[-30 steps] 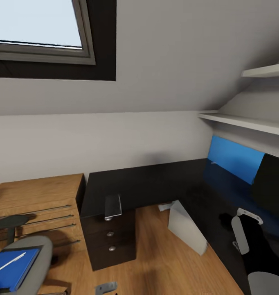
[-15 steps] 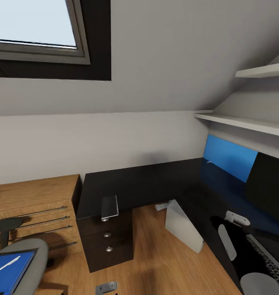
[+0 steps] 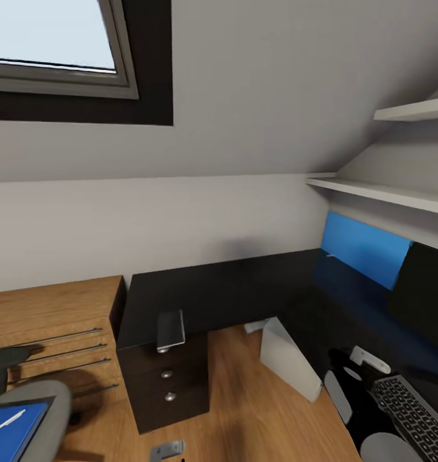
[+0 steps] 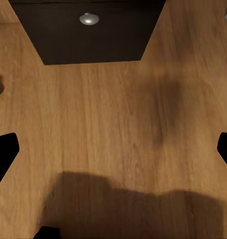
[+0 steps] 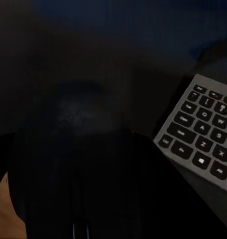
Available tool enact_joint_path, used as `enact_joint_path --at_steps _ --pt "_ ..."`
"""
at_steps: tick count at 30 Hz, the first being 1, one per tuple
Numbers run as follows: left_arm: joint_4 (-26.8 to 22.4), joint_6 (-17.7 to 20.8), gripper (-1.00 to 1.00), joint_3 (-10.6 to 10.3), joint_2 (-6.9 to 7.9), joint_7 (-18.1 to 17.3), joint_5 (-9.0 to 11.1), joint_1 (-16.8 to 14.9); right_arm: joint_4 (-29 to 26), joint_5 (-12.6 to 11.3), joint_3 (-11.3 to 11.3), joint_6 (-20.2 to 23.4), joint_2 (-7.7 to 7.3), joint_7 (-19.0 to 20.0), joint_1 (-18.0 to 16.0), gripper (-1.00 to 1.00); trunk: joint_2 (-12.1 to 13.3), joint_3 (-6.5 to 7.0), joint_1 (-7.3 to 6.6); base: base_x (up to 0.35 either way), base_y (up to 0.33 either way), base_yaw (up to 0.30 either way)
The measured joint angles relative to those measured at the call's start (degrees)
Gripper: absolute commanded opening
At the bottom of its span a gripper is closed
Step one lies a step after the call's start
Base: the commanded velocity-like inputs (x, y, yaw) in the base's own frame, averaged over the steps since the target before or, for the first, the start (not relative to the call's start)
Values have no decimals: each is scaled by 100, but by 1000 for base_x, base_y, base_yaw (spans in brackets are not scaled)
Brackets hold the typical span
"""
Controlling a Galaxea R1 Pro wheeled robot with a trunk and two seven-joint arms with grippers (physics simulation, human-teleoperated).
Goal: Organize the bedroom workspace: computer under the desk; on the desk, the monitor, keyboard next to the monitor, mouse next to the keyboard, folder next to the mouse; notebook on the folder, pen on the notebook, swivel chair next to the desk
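A skylight window (image 3: 52, 38) with a grey frame and dark surround sits in the sloping pale grey ceiling, showing bright sky. Below the window, the grey wall (image 3: 148, 224) meets a light wooden drawer cabinet (image 3: 52, 321) with thin metal handles. Right of the window, two white shelves (image 3: 386, 192) hang above a blue wall panel (image 3: 363, 247). The floor (image 3: 245, 410) is warm wood planking.

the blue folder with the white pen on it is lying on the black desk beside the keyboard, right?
Not quite. The head view shows the blue folder with the white pen on it resting on the grey swivel chair, across the room from the keyboard, which does lie on the black desk.
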Motion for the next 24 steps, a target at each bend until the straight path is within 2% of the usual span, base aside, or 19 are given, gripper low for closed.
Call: enact_joint_path --at_steps 6,11,14,19,24 --pt "0 -4 100 -4 0 0 -8 0 233 13 -7 -175 63 -203 -16 -100 0 0 0 324 0 0" --pt "0 -4 100 0 0 -4 -12 0 243 11 -3 -235 247 -1069 -22 -100 0 0 0 324 0 0" --pt "0 -4 100 -6 0 -6 -12 0 240 7 5 -242 283 -1466 -26 -100 0 0 0 246 0 0" --pt "-2 -4 100 -13 -5 -7 -7 0 241 -2 2 -297 293 -2024 -62 -100 0 0 3 54 0 0" --pt "-1 -4 100 -38 -4 -7 -5 0 247 17 -12 -449 271 -2138 -90 -100 0 0 3 7 0 0"
